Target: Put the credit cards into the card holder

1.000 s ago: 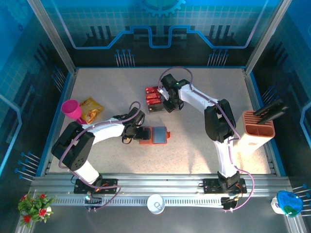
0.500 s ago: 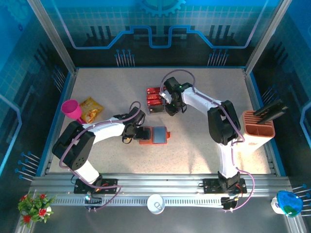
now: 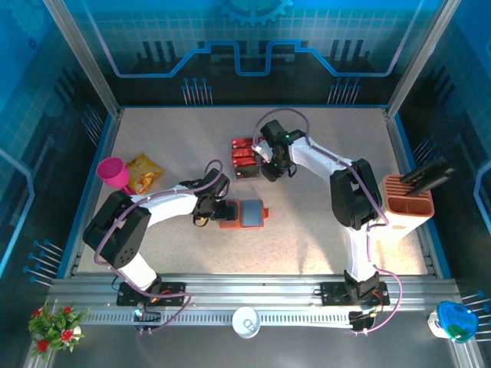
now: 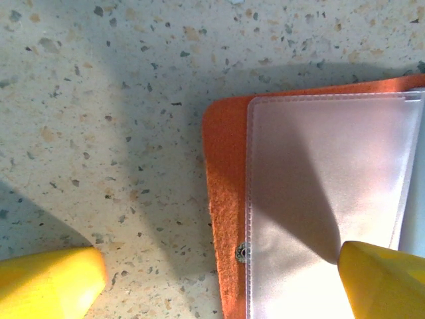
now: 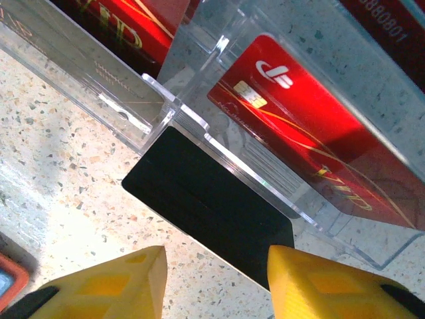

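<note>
**Cards point(image 5: 299, 146) in clear tray point(image 5: 113, 100), holder point(image 4: 222, 166) lying open**

Red cards sit in the compartments of the clear tray, with a black card at its front. Right gripper point(image 5: 216, 266) hovers at the black card's corner, jaws parted and gripping nothing. The holder lies open on the table point(image 4: 99, 100), nearer the arms and apart from the tray, its clear pocket point(image 4: 325, 199) facing up. Left gripper point(image 4: 219, 279) straddles the holder's edge with jaws spread wide and empty, one finger over the pocket.
</note>
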